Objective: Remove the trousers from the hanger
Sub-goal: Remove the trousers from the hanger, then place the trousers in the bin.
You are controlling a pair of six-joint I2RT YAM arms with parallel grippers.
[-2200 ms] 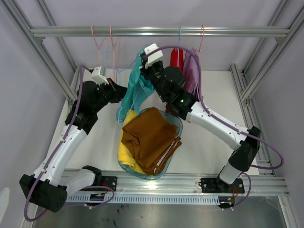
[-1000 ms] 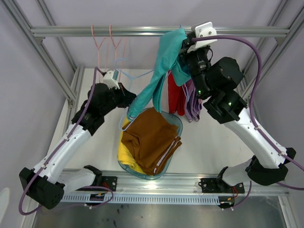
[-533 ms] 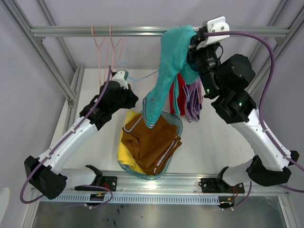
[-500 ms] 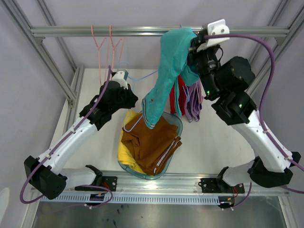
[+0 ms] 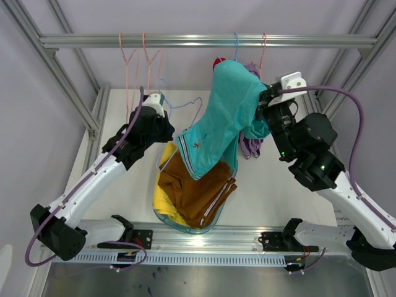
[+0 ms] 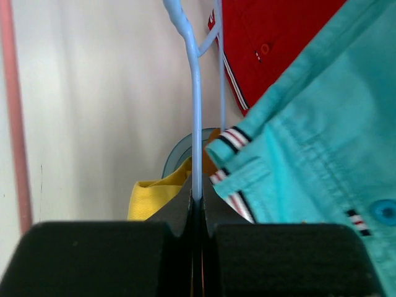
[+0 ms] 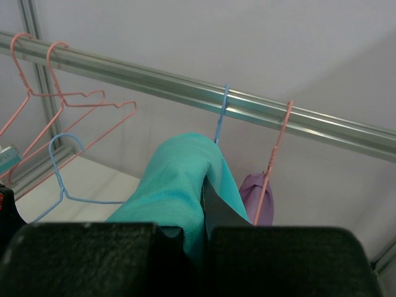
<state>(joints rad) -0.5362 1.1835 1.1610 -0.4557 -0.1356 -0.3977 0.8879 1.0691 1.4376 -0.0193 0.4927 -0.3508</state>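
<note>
Five trousers in sight, in three places.

Two lie in the translucent blue tub (image 5: 236, 163) on the table (image 5: 272, 185) between the arms. The brown trousers (image 5: 198, 189) are on top, with white side stripes showing at their right edge. The yellow trousers (image 5: 162, 199) are under them and stick out on the left.

Teal trousers (image 5: 226, 117): aloft, draped over the right gripper (image 7: 203, 230), whose fingers are pinched tight on a fold of the teal cloth. The cloth falls down and leftward from there. Its striped waistband is the lowest part, over the tub's far end and above the brown pair. Whether it touches them cannot be told.

Red trousers (image 6: 272, 37) and lilac trousers (image 7: 260, 195): up at the metal rail (image 5: 204, 41), behind the teal cloth and mostly hidden by it in the overhead view. The lilac pair hangs on a pink hanger (image 7: 274, 154). A blue hook (image 7: 220, 117) sits just left of it on the rail.

Left gripper (image 6: 196, 207): jaws closed to a slit, clamped on the wire of a light blue hanger (image 6: 195, 124). This hanger is off the rail, held to the left of the teal cloth. In the left wrist view the wire passes just beside the teal waistband, and contact is not clear.

Two more pink hangers (image 5: 127, 74) hang on the rail at far left, wire only.
</note>
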